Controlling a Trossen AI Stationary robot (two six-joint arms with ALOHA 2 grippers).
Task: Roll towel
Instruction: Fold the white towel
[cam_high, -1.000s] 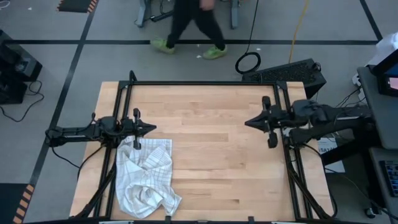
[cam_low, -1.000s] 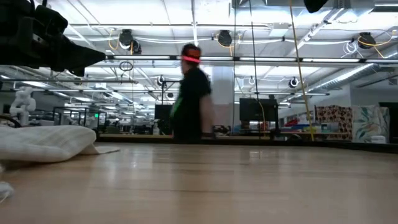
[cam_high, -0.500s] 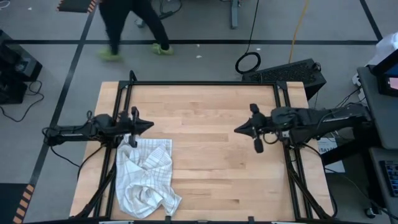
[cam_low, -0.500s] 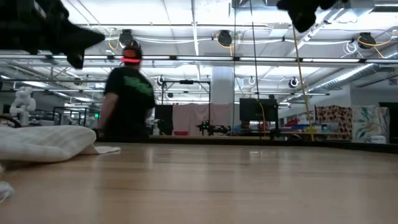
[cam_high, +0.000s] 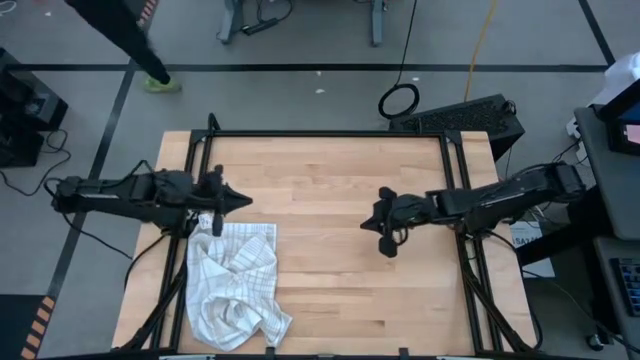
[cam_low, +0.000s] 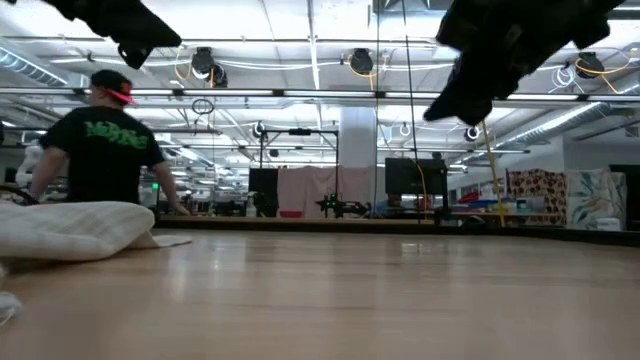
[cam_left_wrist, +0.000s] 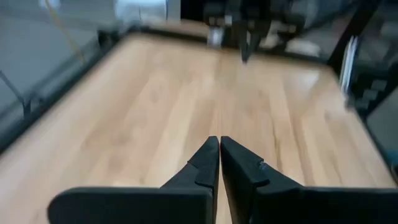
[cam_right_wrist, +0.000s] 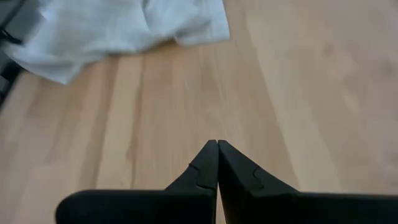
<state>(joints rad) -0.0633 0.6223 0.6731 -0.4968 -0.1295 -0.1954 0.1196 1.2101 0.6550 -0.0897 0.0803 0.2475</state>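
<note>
The towel (cam_high: 235, 280), white with fine dark check lines, lies crumpled in a heap on the table's near left part; it also shows in the low view (cam_low: 75, 228) and the right wrist view (cam_right_wrist: 118, 28). My left gripper (cam_high: 247, 203) hovers shut just beyond the towel's far edge, high above the table (cam_low: 150, 45), touching nothing (cam_left_wrist: 219, 142). My right gripper (cam_high: 367, 222) hangs shut over the table's middle right (cam_low: 440, 108), pointing toward the towel, well apart from it (cam_right_wrist: 216, 144).
A black metal frame (cam_high: 320, 133) runs along the table's far edge and down both sides. The wooden tabletop (cam_high: 320, 260) stretches between the towel and my right gripper. A person (cam_low: 100, 150) in a dark shirt stands beyond the table's far left corner.
My left gripper has risen and tipped downward, staying shut above the towel's far edge. My right gripper has come down and toward the table's left, tipping further down, staying shut. The towel has not moved. The person behind the table has walked toward the left.
</note>
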